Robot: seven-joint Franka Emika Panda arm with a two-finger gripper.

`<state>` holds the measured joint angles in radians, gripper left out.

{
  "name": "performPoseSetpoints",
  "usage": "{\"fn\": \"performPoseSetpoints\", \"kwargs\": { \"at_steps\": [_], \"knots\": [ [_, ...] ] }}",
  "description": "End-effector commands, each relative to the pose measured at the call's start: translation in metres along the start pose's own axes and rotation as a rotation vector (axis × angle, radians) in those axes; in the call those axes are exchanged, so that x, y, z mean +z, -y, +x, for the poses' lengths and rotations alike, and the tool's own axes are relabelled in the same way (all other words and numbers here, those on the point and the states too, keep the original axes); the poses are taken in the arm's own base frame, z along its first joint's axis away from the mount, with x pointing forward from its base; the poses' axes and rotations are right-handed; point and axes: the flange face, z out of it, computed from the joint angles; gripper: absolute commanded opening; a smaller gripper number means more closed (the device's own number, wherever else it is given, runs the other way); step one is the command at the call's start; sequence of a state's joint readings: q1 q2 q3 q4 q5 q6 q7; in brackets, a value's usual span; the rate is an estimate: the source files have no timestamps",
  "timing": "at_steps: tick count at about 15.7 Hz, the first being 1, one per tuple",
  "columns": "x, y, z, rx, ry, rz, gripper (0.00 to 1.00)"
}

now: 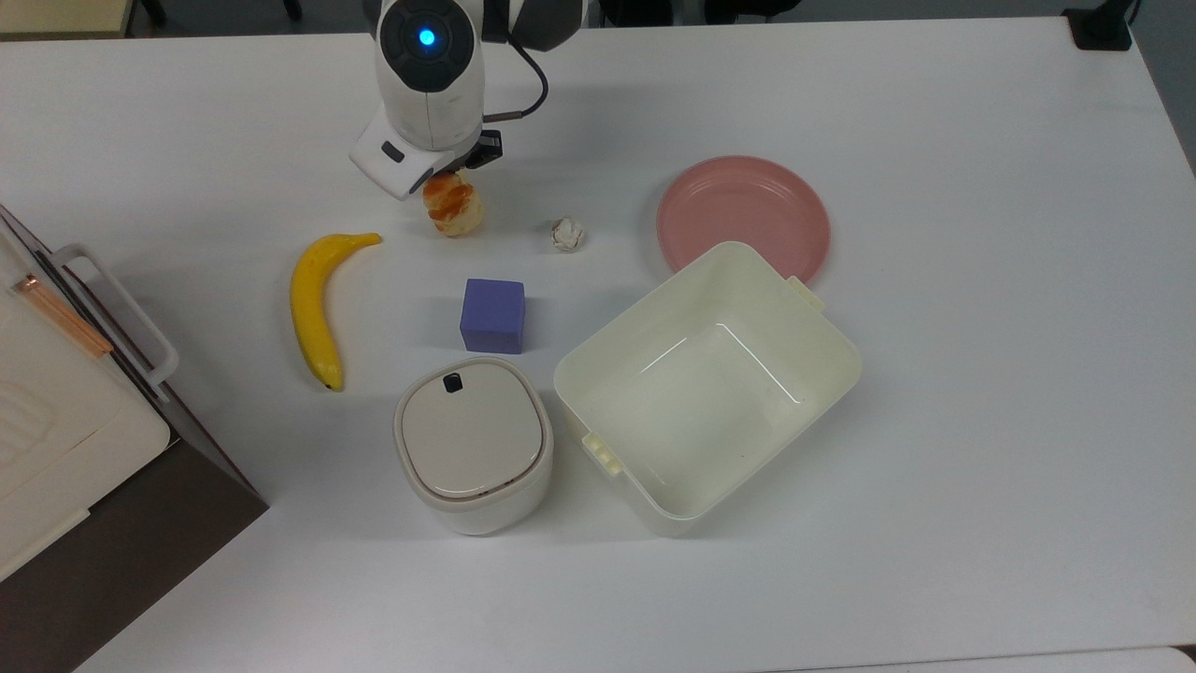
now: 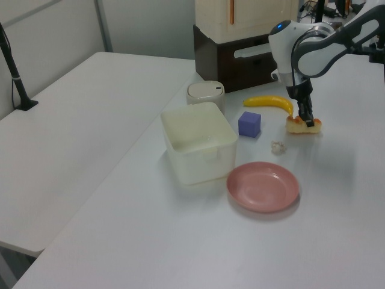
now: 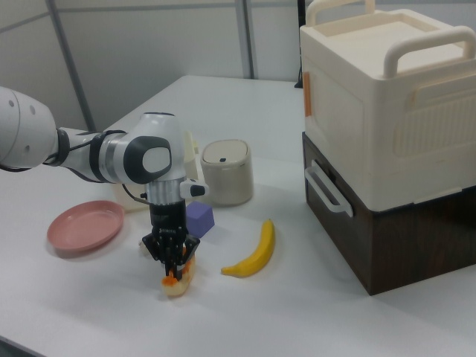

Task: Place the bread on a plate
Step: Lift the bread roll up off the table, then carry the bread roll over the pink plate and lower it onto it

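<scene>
One gripper (image 3: 172,269) points down at a slant onto the bread (image 3: 178,281), and its fingers are closed on the orange-brown top of the bread. In the left view the bread (image 2: 304,125) is at the table (image 2: 90,198) surface or only a little above it; I cannot tell which. It is between the banana (image 1: 319,297) and the small white paper ball (image 1: 566,234) in the top view. The pink plate (image 1: 743,217) is well apart from the bread (image 1: 453,207), at the top view's right, and it touches the cream tub (image 1: 707,385). Near the tub are a purple cube (image 1: 492,315) and a round white container with a lid (image 1: 473,443).
</scene>
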<state>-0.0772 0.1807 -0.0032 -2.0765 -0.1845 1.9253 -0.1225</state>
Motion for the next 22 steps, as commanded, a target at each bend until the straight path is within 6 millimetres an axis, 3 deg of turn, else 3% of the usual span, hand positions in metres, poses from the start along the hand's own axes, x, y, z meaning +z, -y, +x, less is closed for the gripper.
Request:
{"fn": "performPoseSetpoints", "kwargs": {
  "at_steps": [1,6,9,11,17,22],
  "knots": [
    [-0.032,0.001,0.000,-0.032,-0.018,-0.031,0.16],
    [-0.127,-0.009,-0.001,-0.036,-0.120,-0.039,0.16],
    [-0.170,0.012,0.000,0.010,-0.222,0.023,0.17],
    [-0.186,0.032,-0.004,0.056,-0.253,0.029,0.17],
    [-0.203,0.120,-0.002,0.268,-0.338,0.062,0.17],
    [-0.191,0.184,-0.030,0.267,-0.318,0.029,0.17]
  ]
}}
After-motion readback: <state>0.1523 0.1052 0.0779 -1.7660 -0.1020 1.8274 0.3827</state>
